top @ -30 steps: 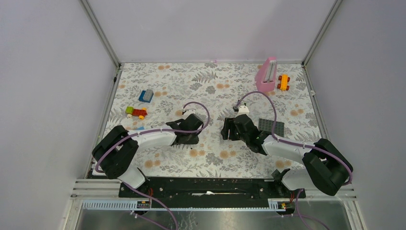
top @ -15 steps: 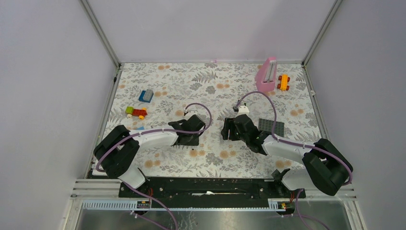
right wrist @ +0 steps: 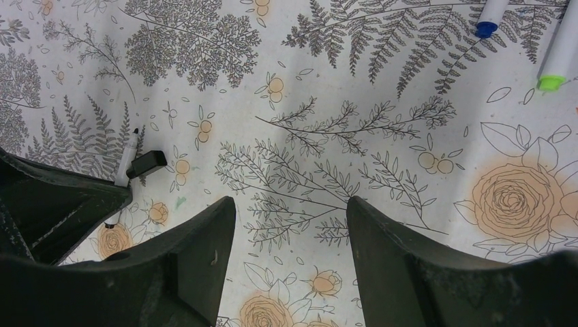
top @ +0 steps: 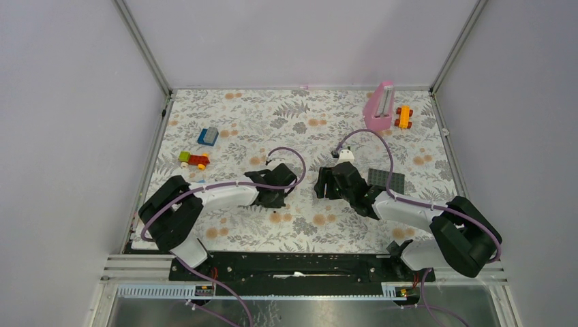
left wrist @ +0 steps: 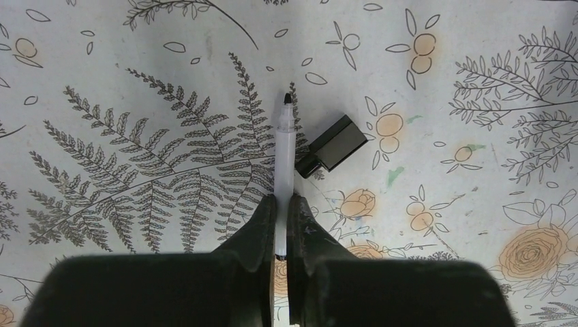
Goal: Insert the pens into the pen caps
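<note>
My left gripper (left wrist: 281, 204) is shut on a thin white pen (left wrist: 285, 146) with a black tip, which points away from it just above the floral mat. A small black cap (left wrist: 330, 144) lies on the mat close to the right of the pen's front part, angled to it. Both also show in the right wrist view, the pen (right wrist: 125, 168) and the cap (right wrist: 146, 163). My right gripper (right wrist: 290, 208) is open and empty over the mat. Two more white pens, one with a blue end (right wrist: 492, 15) and one with a green end (right wrist: 560, 54), lie at the top right of that view.
In the top view the left gripper (top: 276, 193) and right gripper (top: 324, 184) face each other mid-table. A dark grey baseplate (top: 386, 180) lies by the right arm. Toy blocks (top: 208, 135) (top: 193, 160) lie at the left. A pink holder (top: 379, 105) and an orange block (top: 404, 116) stand at the far right.
My left arm has shifted a little to the right, toward the middle of the table. The right arm has not moved.
</note>
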